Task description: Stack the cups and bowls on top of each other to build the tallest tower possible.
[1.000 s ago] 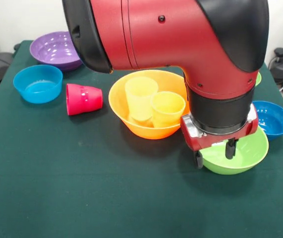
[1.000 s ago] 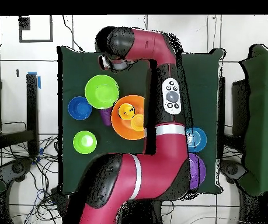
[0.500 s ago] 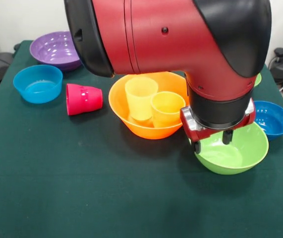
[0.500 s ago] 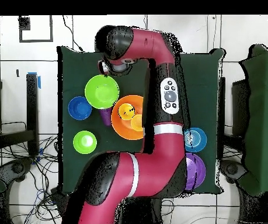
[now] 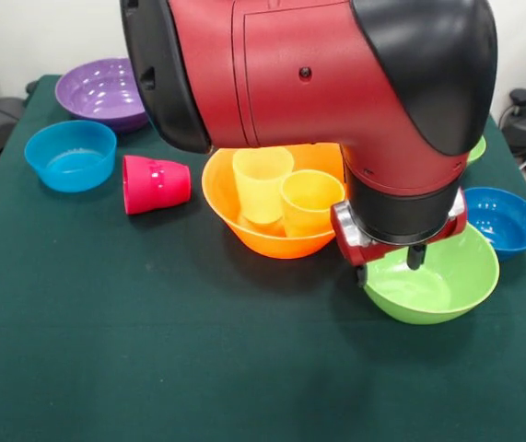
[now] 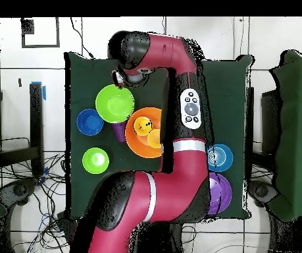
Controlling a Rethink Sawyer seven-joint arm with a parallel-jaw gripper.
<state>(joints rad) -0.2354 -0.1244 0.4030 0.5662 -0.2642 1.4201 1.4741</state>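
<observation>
Tablecloth [image 5: 152,368], dark green, bare along the near edge.

At near right, large lime green bowl [image 5: 438,287], upright on the cloth. Over its left rim, gripper [image 5: 389,265] hanging from the red and black arm [image 5: 318,74]; fingers released and spread wide, one finger [image 5: 362,274] outside the rim, the other over the inside of the bowl. Cannot tell whether either tip touches the plastic. Nothing grasped.

Just left of the green bowl and slightly farther back, large orange bowl [image 5: 263,235], the foot of the tower. Inside it, two cups standing mouth up and side by side: pale yellow cup [image 5: 263,180] on the left, yellow-orange cup [image 5: 310,201] on the right and a little nearer. Nothing else piled on them.

Left of the orange bowl, apart from it, red-pink cup [image 5: 157,183] lying on its side. Farther left, small blue bowl [image 5: 71,155], upright. At far right, second blue bowl [image 5: 507,219], just behind the green one.

At far left, large purple bowl [image 5: 104,92], partly behind the arm.

From overhead, purple cup [image 6: 118,130] wedged between the large green and orange bowls, and small lime green bowl [image 6: 95,160] standing alone.
</observation>
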